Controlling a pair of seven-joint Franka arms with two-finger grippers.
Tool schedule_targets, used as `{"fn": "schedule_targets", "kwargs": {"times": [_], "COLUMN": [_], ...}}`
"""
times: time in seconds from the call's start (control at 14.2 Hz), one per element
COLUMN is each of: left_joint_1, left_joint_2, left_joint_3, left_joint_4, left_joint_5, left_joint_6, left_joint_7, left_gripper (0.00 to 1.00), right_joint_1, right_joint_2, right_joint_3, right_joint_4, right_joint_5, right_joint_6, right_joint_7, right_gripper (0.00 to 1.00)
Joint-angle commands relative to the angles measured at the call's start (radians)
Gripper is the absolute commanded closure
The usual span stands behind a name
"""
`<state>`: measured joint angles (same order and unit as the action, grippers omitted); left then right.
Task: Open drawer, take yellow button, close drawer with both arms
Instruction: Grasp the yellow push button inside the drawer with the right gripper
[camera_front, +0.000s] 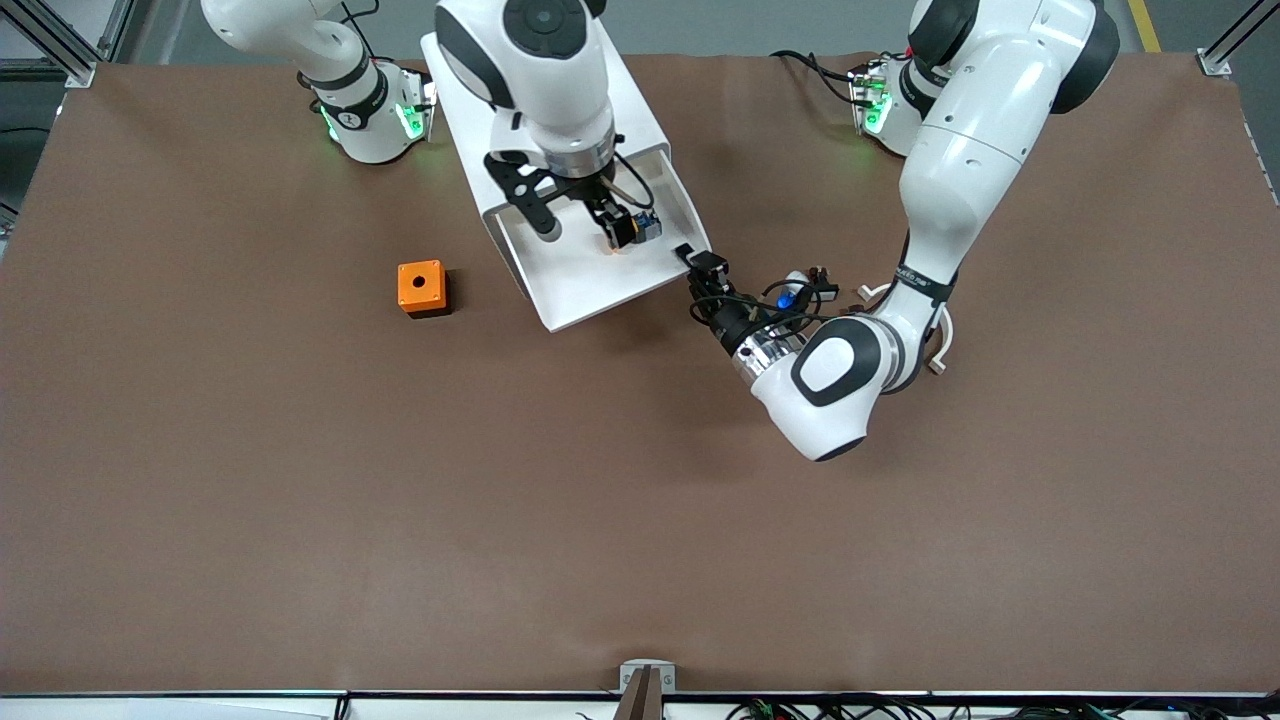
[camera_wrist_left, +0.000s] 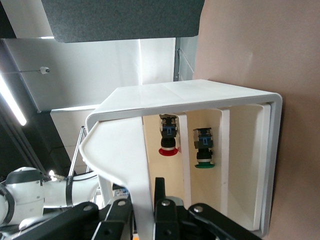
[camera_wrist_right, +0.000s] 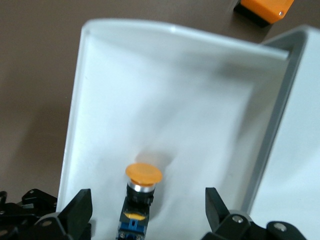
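Note:
The top drawer (camera_front: 590, 285) is pulled out of the white cabinet (camera_front: 640, 110) toward the front camera. The button (camera_front: 640, 228) lies on its side on the drawer floor; the right wrist view shows its orange cap (camera_wrist_right: 143, 172), black body and blue end. My right gripper (camera_front: 580, 232) hangs open just above it, one finger (camera_wrist_right: 80, 207) on each side of the button, not touching it. My left gripper (camera_front: 700, 262) is shut on the drawer's rim at the corner toward the left arm's end; the white wall (camera_wrist_left: 135, 170) sits between its fingers (camera_wrist_left: 160, 195).
An orange cube (camera_front: 421, 287) with a round hole stands on the brown table beside the drawer, toward the right arm's end; it also shows in the right wrist view (camera_wrist_right: 262, 7). Inside the cabinet, lower down, lie a red-capped button (camera_wrist_left: 167, 140) and a green-capped one (camera_wrist_left: 204, 152).

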<state>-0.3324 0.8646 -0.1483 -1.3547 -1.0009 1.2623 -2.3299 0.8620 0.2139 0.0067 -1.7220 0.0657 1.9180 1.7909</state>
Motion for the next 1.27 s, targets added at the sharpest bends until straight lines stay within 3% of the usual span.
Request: {"fn": "schedule_targets", "kwargs": {"times": [0.0,0.14,0.21,0.28,0.35,0.56,0.71,0.85,0.92,0.99,1.2], "left_joint_1": [0.015,0.018,0.018,0.018,0.021,0.036,0.038,0.044,0.046,0.044,0.024], "left_joint_2": [0.008,0.007,0.007,0.007,0.007,-0.001,-0.005,-0.007,-0.007,-0.007,-0.004], "left_joint_3": [0.003,0.004,0.003,0.004,0.004,0.004,0.003,0.004,0.004,0.019,0.067], "left_joint_4": [0.009,0.009,0.009,0.011,0.014,0.038,0.054,0.08,0.095,0.107,0.138], "left_joint_5": [-0.013,-0.013,-0.013,-0.009,-0.012,-0.013,-0.013,-0.012,-0.009,-0.008,0.002], "left_joint_6": [0.0,0.0,0.0,0.0,0.0,0.026,0.028,0.038,0.06,0.084,0.187], "left_joint_7": [-0.009,-0.006,0.0,0.012,0.048,0.244,0.373,0.518,0.606,0.689,0.898], "left_gripper": [0.87,0.84,0.73,0.49,0.32,0.08,0.01,0.01,0.01,0.01,0.01], "right_joint_1": [0.049,0.055,0.057,0.058,0.063,0.075,0.075,0.086,0.095,0.092,0.042], "right_joint_2": [0.061,0.093,0.104,0.114,0.122,0.134,0.137,0.137,0.137,0.136,0.133], "right_joint_3": [-0.013,-0.011,-0.011,-0.011,-0.011,-0.011,-0.01,-0.01,-0.01,-0.01,-0.011], "right_joint_4": [0.015,0.025,0.033,0.045,0.058,0.064,0.064,0.07,0.071,0.076,0.108], "right_joint_5": [-0.047,-0.053,-0.053,-0.053,-0.053,-0.044,-0.037,-0.032,-0.032,-0.032,-0.03], "right_joint_6": [0.045,0.078,0.079,0.081,0.081,0.11,0.114,0.113,0.111,0.111,0.07], "right_joint_7": [0.112,0.149,0.153,0.166,0.188,0.231,0.229,0.231,0.231,0.226,0.109], "right_gripper": [0.0,0.0,0.01,0.03,0.07,0.27,0.44,0.74,0.94,1.0,1.0]}}
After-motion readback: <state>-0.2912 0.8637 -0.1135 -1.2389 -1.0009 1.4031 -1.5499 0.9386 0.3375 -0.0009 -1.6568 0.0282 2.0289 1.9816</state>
